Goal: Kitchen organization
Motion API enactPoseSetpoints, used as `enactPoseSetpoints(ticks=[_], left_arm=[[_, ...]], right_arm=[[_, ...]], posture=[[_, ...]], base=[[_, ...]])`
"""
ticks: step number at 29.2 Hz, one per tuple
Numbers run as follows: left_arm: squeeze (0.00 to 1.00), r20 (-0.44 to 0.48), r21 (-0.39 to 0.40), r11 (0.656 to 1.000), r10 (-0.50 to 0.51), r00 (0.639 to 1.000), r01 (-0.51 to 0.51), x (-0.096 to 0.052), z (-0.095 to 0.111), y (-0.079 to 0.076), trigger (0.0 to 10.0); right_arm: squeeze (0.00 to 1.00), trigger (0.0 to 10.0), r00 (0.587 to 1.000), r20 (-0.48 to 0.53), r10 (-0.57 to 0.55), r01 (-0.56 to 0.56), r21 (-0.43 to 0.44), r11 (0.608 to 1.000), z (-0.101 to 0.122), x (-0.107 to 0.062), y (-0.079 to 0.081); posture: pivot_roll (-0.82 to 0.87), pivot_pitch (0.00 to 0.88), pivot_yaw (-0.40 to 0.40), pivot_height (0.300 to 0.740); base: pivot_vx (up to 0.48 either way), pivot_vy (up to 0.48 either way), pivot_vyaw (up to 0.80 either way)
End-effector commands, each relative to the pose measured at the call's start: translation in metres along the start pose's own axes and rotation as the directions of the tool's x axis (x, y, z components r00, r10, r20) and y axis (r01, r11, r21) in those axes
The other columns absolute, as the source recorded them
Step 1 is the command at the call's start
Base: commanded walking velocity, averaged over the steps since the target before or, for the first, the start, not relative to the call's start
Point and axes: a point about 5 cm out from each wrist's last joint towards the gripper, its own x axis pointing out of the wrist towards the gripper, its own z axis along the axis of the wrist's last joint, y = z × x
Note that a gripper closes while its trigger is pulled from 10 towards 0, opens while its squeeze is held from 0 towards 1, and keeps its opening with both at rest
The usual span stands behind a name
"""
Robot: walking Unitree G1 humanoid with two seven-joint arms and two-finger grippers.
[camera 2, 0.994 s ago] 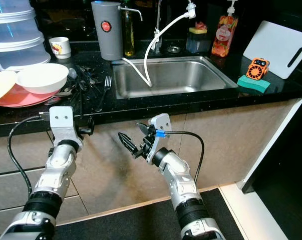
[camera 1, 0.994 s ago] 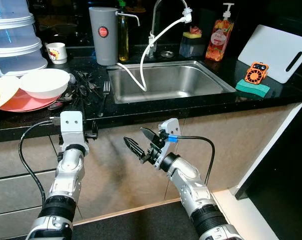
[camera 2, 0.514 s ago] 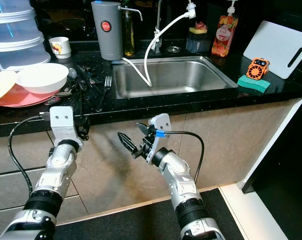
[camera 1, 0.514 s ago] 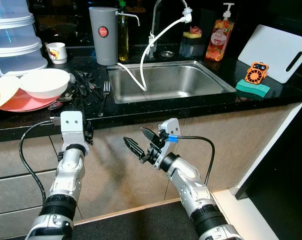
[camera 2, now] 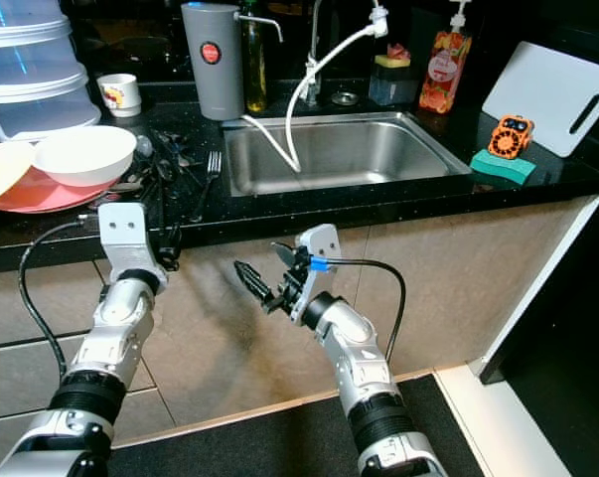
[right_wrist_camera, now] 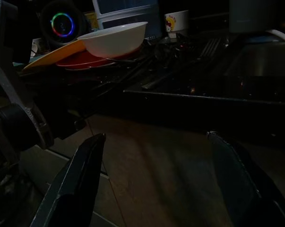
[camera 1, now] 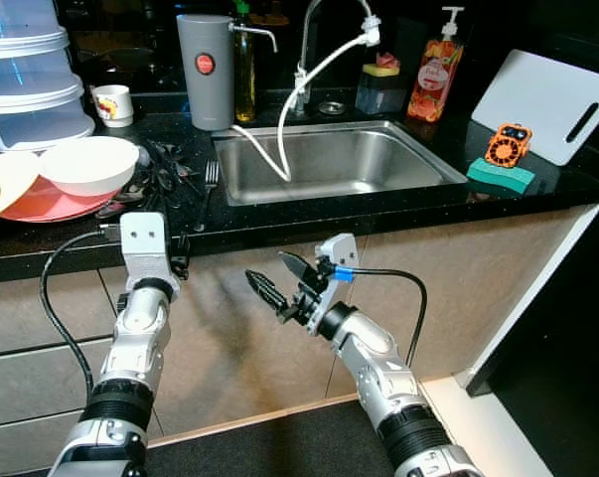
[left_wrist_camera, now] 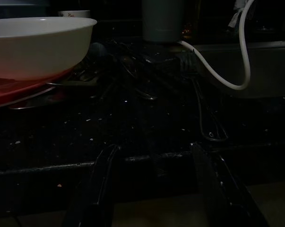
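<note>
landmark: steel sink point(camera 1: 329, 159) set in the black counter point(camera 1: 279, 221).

left gripper point(camera 1: 178, 260) sits at the counter's front edge, left of the sink, fingers point(left_wrist_camera: 102, 182) spread wide, holding nothing. right gripper point(camera 1: 272, 281) hangs below the counter, in front of the sink's left corner, fingers point(right_wrist_camera: 76, 182) spread wide, empty.

cutlery pile point(camera 1: 165, 169) with a fork point(camera 1: 206, 191) lies just left of the sink; white bowl point(camera 1: 88, 163) on a red plate point(camera 1: 49, 204) further left.

head views add what the wrist views miss: orange fan point(camera 1: 507, 145) on a green sponge point(camera 1: 501, 176) and a white cutting board point(camera 1: 557, 102) right of the sink, soap bottle point(camera 1: 433, 78) behind it.

right wrist view adds a ring of coloured light point(right_wrist_camera: 62, 22) behind the bowl.

grey jug point(camera 1: 205, 70) behind the sink's left corner has a red round label, text unreadable. mug point(camera 1: 112, 104) print unreadable.
</note>
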Motion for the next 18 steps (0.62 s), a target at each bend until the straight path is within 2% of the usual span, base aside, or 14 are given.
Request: enactPoseSetpoints(ticks=[1,2,3,4,6,7,8,9,10,18], left_arm=[[0.00,-0.021,0.010,1.000,0.010,1.000,-0.010,0.0008,-0.0032,0.0033,7.6],[0.00,-0.025,0.016,1.000,0.016,1.000,-0.015,0.0007,-0.0038,0.0039,7.1],[0.00,-0.025,0.016,1.000,0.016,1.000,-0.015,0.0007,-0.0038,0.0039,7.1],[0.00,-0.028,0.019,1.000,0.021,0.999,-0.021,0.0009,-0.0041,0.0046,5.1],[0.00,-0.030,0.019,1.000,0.022,0.999,-0.021,0.0008,-0.0044,0.0048,5.1],[0.00,-0.031,0.020,1.000,0.023,0.999,-0.022,0.0008,-0.0047,0.0050,3.9],[0.00,-0.031,0.020,1.000,0.023,0.999,-0.022,0.0008,-0.0047,0.0050,3.9],[0.00,-0.033,0.022,0.999,0.023,0.999,-0.023,0.0007,-0.0050,0.0053,2.7],[0.00,-0.034,0.022,0.999,0.024,0.999,-0.023,0.0006,-0.0053,0.0056,0.0],[0.00,-0.035,0.016,1.000,0.027,0.999,-0.027,0.0003,-0.0057,0.0063,0.0]], right_arm=[[0.00,10.0,1.000,0.001,-0.011,0.011,0.022,1.000,-0.0014,-0.0008,-0.0025],[0.00,10.0,1.000,0.001,-0.011,0.011,0.023,1.000,-0.0015,-0.0008,-0.0026],[0.00,10.0,1.000,0.001,-0.011,0.011,0.023,1.000,-0.0015,-0.0008,-0.0026],[0.00,10.0,1.000,0.001,-0.012,0.012,0.024,1.000,-0.0014,-0.0007,-0.0027],[0.00,10.0,1.000,0.001,-0.012,0.012,0.025,1.000,-0.0014,-0.0006,-0.0028],[0.00,10.0,1.000,0.001,-0.012,0.012,0.025,1.000,-0.0014,-0.0006,-0.0028],[0.00,10.0,1.000,0.001,-0.012,0.012,0.025,1.000,-0.0014,-0.0006,-0.0028],[0.00,10.0,1.000,0.001,-0.012,0.012,0.026,1.000,-0.0014,-0.0006,-0.0028],[0.00,10.0,1.000,0.001,-0.012,0.012,0.026,1.000,-0.0014,-0.0006,-0.0029],[0.00,10.0,1.000,0.002,-0.014,0.014,0.029,0.999,-0.0012,-0.0004,-0.0031]], posture=[[0.05,0.054,-0.001,0.740],[0.05,0.054,-0.001,0.740],[0.05,0.054,-0.001,0.740],[0.05,0.055,0.000,0.740],[0.05,0.056,-0.001,0.740],[0.05,0.056,-0.001,0.740],[0.05,0.056,-0.001,0.740],[0.05,0.057,-0.002,0.740],[0.05,0.057,-0.002,0.740],[0.05,0.057,-0.002,0.740]], base=[[0.000,0.000,0.00],[0.000,0.000,0.00],[0.000,0.000,0.00],[0.000,0.000,0.00],[0.000,0.000,0.00],[0.000,0.000,0.00],[0.000,0.000,0.00],[0.000,0.000,0.00],[0.000,0.000,0.00],[0.000,0.000,0.00]])
